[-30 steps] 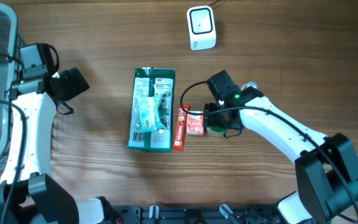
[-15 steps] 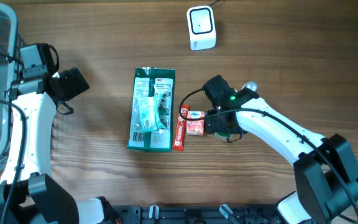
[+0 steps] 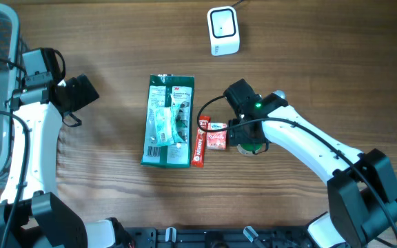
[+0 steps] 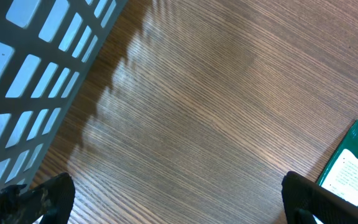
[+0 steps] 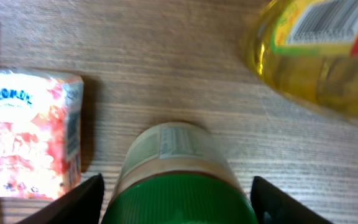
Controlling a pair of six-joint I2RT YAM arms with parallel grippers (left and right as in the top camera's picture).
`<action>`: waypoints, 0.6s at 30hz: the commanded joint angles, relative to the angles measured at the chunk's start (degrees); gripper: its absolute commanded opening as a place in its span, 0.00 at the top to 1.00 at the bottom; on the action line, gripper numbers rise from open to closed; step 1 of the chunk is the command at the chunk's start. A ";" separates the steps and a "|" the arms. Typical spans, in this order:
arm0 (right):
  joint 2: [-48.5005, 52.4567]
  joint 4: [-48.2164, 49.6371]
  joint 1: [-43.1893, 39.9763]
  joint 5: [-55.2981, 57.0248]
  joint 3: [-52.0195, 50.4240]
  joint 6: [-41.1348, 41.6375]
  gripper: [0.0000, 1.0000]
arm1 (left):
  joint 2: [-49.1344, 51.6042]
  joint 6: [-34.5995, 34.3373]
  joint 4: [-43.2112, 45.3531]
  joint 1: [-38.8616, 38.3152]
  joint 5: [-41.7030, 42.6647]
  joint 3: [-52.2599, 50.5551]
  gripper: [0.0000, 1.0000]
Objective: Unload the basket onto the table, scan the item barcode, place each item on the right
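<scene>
While we're clamping right gripper (image 5: 178, 186) on the green-lidded, pale-labelled jar (image 5: 173, 149) mid-table, beside pink tissue pack (image 5: 27, 134), we're prob. leaving label clear for scanning; left gripper (image 3: 83, 91) is idling, jaws released.

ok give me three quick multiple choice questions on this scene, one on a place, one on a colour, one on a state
1. Where does the tissue pack lie?
A. between the red bar and the jar
B. on top of the jar
C. on top of the red bar

2. What colour is the jar's lid?
A. white
B. blue
C. green

3. How is the left hand?
A. shut on the jar
B. open and empty
C. shut on the tissue pack

Answers:
1 A: from overhead, the bar is on one side of it and the jar on the other.
2 C: the right wrist view shows a green lid.
3 B: its fingers stand wide apart with nothing between them.
</scene>
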 commanded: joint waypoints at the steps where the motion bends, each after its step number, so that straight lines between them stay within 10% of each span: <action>1: 0.48 1.49 0.09 -0.66 1.33 -5.46 0.29 | -0.42 0.74 0.15 0.26 -0.13 0.52 0.00; 9: 0.48 0.92 0.09 -0.85 3.72 -14.08 0.02 | -0.42 0.74 0.15 0.26 -0.13 0.52 0.00; 18: 0.48 -12.52 -0.39 -1.16 6.29 14.19 0.05 | -0.42 0.74 0.15 0.26 -0.13 0.52 0.00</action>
